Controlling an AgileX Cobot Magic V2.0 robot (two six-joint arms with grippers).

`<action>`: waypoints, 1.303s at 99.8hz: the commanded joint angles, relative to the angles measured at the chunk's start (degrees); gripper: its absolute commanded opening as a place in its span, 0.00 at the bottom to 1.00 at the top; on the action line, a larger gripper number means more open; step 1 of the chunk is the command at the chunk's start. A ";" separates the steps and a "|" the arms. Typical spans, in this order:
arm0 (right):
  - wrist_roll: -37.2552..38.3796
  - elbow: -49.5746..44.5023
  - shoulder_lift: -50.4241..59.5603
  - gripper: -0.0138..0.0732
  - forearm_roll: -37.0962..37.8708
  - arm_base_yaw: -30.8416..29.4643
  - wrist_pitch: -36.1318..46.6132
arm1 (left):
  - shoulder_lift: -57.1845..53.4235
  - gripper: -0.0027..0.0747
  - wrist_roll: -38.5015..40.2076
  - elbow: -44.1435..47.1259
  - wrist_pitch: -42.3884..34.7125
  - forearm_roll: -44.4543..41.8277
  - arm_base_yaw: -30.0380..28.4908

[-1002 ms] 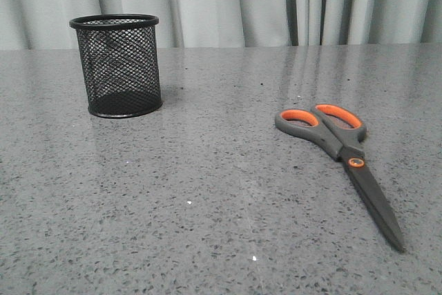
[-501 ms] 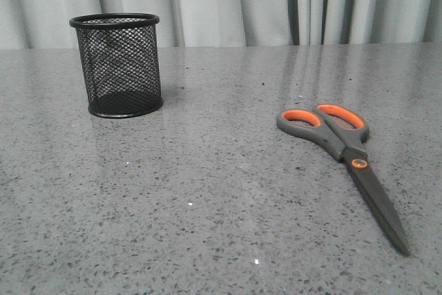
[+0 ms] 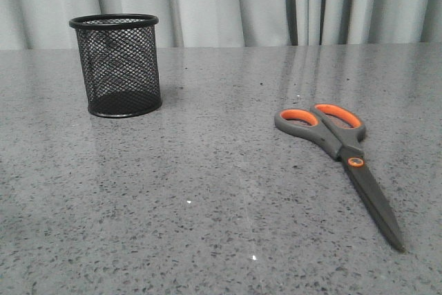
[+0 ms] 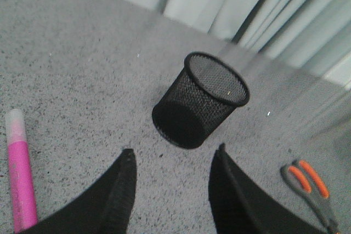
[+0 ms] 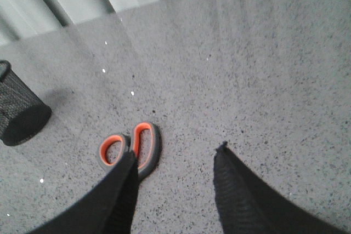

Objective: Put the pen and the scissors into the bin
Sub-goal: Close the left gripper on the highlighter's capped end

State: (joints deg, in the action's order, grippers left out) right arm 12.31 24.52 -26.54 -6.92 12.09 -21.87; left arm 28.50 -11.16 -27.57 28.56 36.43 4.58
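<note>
On the right side of the grey speckled table (image 3: 207,191), towards the near edge in the front view, the scissors (image 3: 340,144) are laid flat, handles turned away from the robot and the long dark blades closed and pointing back at it. They are judged stiff and fairly heavy for their size, with smooth blades that would likely slip between pads; the better hold is thought to be across the narrow neck by the orange pivot, or on the rubber-lined handle loops (only these loops are seen in the right wrist view). Lying so flat, they leave little edge to get under, so a firm pinch from above is called for.

The pen (image 4: 20,176) is seen only in the left wrist view, lying on the table apart from the bin (image 3: 119,65). It is judged light, rigid and round, apt to roll; the middle of the magenta barrel is the natural place to grip.

The bin stands upright at the far left, well apart from the scissors, and looks empty. It is likely light enough to tip if knocked.

The left gripper (image 4: 171,190) is held spread, with nothing between its fingers, and the right gripper (image 5: 175,190) likewise, short of the scissors' handles.
</note>
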 commanded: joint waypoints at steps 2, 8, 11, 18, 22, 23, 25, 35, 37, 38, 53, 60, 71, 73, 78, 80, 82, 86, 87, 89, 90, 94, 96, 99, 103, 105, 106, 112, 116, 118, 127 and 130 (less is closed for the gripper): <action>-0.76 2.77 -3.00 0.50 0.59 0.54 3.59 | 9.71 0.38 3.47 -8.18 2.87 -4.63 -0.05; -0.76 2.77 -3.24 0.50 0.59 0.80 3.66 | 15.61 0.38 6.24 -12.85 5.70 -8.92 -0.05; -0.76 2.77 -3.24 0.50 0.59 0.80 3.66 | 18.12 0.38 7.61 -14.94 7.67 -12.06 -0.05; -0.76 2.77 -3.02 0.50 0.59 0.80 3.66 | 23.82 0.38 11.58 -20.06 12.04 -18.66 -0.05; -0.76 2.77 -3.02 0.50 0.59 0.80 3.66 | 27.18 0.38 13.57 -22.96 14.35 -21.95 -0.05; -0.76 2.77 -3.02 0.50 0.59 0.80 3.66 | 27.71 0.38 14.22 -23.89 15.31 -23.18 -0.05; -0.76 2.77 -3.02 0.50 0.59 0.80 3.66 | 29.27 0.38 15.09 -24.78 16.70 -24.84 -0.05; -0.76 2.77 -3.02 0.50 0.59 0.80 3.66 | 36.00 0.38 16.41 -30.20 22.12 -29.42 -0.05; -0.76 2.77 -3.02 0.50 0.59 0.80 3.66 | 37.26 0.38 16.41 -30.98 22.96 -29.69 -0.05; -0.76 2.77 -3.02 0.50 0.59 0.80 3.66 | 38.06 0.38 16.41 -31.21 23.22 -29.83 -0.05; -0.76 2.77 -3.02 0.50 0.59 0.80 3.66 | 44.73 0.38 16.41 -33.54 25.97 -29.85 -0.05; -0.76 2.77 -3.02 0.50 0.59 0.80 3.66 | 47.00 0.38 16.41 -33.54 26.26 -30.94 -0.05; -0.76 2.77 -3.02 0.50 0.59 0.80 3.66 | 49.82 0.38 16.41 -33.54 27.15 -33.40 -0.05; -0.76 2.77 -3.02 0.50 0.59 0.80 3.66 | 50.26 0.38 16.41 -33.54 27.28 -33.84 -0.05; -0.76 2.77 -3.02 0.50 0.59 0.80 3.72 | 51.13 0.38 16.41 -33.54 27.28 -34.59 -0.05; -0.76 2.77 -3.02 0.50 0.59 0.80 3.72 | 51.56 0.38 16.41 -33.54 27.17 -34.85 -0.05; -0.76 2.77 -3.02 0.50 0.59 0.80 3.72 | 51.77 0.38 16.41 -33.54 27.03 -35.02 -0.05; -0.76 2.77 -3.02 0.50 0.59 0.80 3.72 | 52.41 0.38 16.41 -33.54 26.74 -35.18 -0.05; -0.76 2.77 -3.02 0.50 0.59 0.80 3.72 | 52.52 0.38 16.41 -33.54 26.74 -35.34 -0.05; -0.76 2.77 -3.02 0.50 0.59 0.80 3.72 | 52.81 0.38 16.41 -33.54 26.58 -35.31 -0.05; -0.76 2.77 -3.02 0.50 0.59 0.80 3.72 | 53.06 0.38 16.41 -33.54 26.42 -35.45 -0.05; -0.76 2.77 -3.02 0.50 0.59 0.80 3.72 | 53.63 0.38 16.41 -33.54 26.32 -35.45 -0.05; -0.76 2.77 -3.02 0.50 0.59 0.80 3.72 | 54.13 0.38 16.41 -33.54 26.16 -35.55 -0.05; -0.76 2.77 -3.02 0.50 0.59 0.80 3.72 | 54.63 0.38 16.41 -33.54 26.16 -35.55 -0.05; -0.76 2.77 -3.02 0.50 0.59 0.80 3.72 | 55.22 0.38 16.41 -33.54 26.04 -35.77 -0.05; -0.76 2.77 -3.02 0.50 0.59 0.80 3.80 | 55.57 0.38 16.41 -33.54 26.04 -35.78 -0.05; -0.76 2.77 -3.02 0.50 0.59 0.80 3.80 | 55.66 0.38 16.41 -33.54 25.95 -35.78 -0.05; -0.76 2.77 -3.02 0.50 0.59 0.80 3.80 | 56.57 0.38 16.41 -33.54 25.95 -36.06 -0.05; -0.76 2.77 -3.02 0.50 0.59 0.80 3.80 | 57.27 0.38 16.41 -33.54 25.92 -36.43 -0.05; -0.76 2.77 -3.02 0.50 0.59 0.80 3.80 | 57.60 0.38 16.41 -33.54 25.92 -36.43 -0.05; -0.76 2.77 -3.02 0.50 0.59 0.80 3.80 | 58.83 0.36 16.41 -33.54 25.92 -36.43 -0.05; -0.76 2.77 -3.02 0.50 0.59 0.80 3.80 | 58.98 0.33 16.01 -33.54 25.92 -36.43 -0.05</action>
State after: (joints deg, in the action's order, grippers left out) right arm 12.08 25.18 -29.07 -6.83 12.90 -22.23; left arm 87.05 4.59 -60.64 55.53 -0.30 4.58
